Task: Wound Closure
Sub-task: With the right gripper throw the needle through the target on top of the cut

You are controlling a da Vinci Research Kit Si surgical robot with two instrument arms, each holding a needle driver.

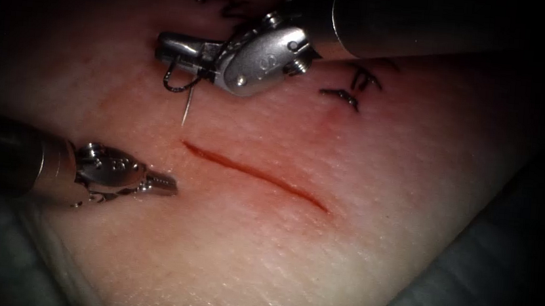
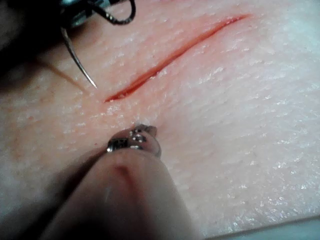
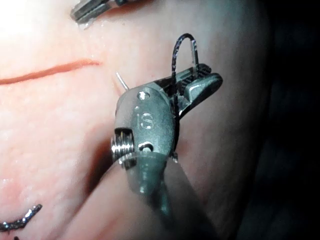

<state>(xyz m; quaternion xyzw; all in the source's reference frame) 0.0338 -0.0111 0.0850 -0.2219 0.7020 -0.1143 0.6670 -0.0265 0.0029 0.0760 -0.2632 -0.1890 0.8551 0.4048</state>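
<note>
2 tools [image 1: 163, 183] [image 1: 180, 45], 1 needle [image 1: 186, 109] (1 cut [image 1: 254, 174])
</note>
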